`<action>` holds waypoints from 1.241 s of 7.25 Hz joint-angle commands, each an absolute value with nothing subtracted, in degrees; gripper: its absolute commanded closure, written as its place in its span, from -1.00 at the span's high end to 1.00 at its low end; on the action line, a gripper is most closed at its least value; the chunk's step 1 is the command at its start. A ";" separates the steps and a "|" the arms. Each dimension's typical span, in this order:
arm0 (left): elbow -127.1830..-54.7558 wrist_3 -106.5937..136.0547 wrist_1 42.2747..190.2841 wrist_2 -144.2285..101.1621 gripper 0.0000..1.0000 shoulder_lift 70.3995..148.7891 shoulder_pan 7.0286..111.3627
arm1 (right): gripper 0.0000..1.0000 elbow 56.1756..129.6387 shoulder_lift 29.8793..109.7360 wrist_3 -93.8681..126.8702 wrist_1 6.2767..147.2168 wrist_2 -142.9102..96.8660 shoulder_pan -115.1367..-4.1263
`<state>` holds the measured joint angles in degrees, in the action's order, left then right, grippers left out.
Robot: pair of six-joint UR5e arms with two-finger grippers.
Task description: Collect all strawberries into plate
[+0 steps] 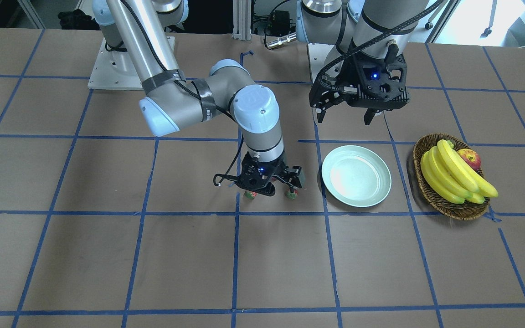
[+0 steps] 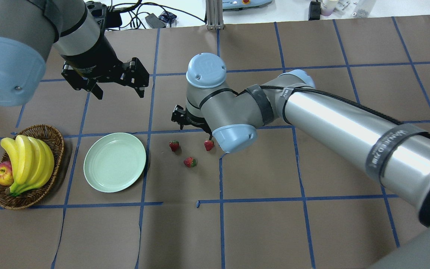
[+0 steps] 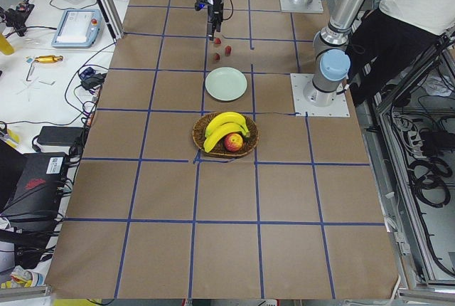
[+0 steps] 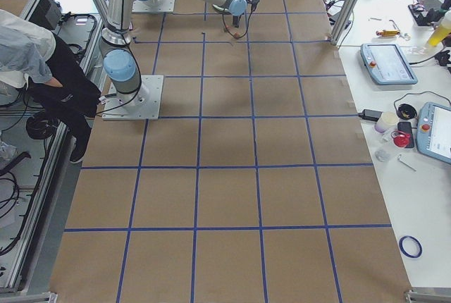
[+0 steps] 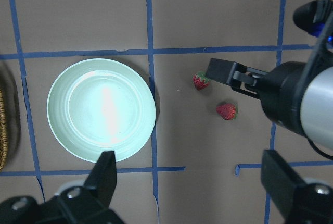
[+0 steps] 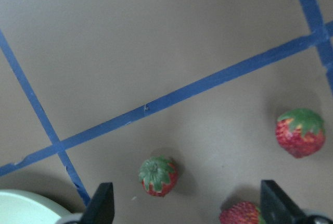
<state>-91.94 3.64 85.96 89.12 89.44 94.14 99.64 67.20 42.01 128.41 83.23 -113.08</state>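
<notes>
Brown-papered table (image 2: 259,224), taped in blue squares: a wicker basket (image 2: 59,139) sits leftmost, then the plate (image 2: 114,167), with the left gripper (image 2: 119,92) raised beyond it, claw spread wide. Three strawberries (image 2: 190,161) lie on the paper just right of the plate, and the right gripper (image 6: 188,204) hangs over them, claw parted.

I am running this from afar in a robotics lab: my table (image 4: 225,197) is papered brown and gridded with blue tape (image 4: 254,141), control tablets (image 4: 389,63) and cables (image 3: 77,91) crowd the side benches (image 4: 430,197), and an operator (image 4: 42,70) sits by a bolted base plate (image 4: 151,106).
</notes>
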 commanded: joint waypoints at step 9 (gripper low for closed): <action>-91.93 3.60 85.96 89.21 1.00 89.21 93.96 | 1.00 85.70 88.24 13.62 80.97 90.80 -90.00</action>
<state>-91.93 3.60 85.96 89.19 89.21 93.96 89.82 87.40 13.69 88.06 90.90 -90.04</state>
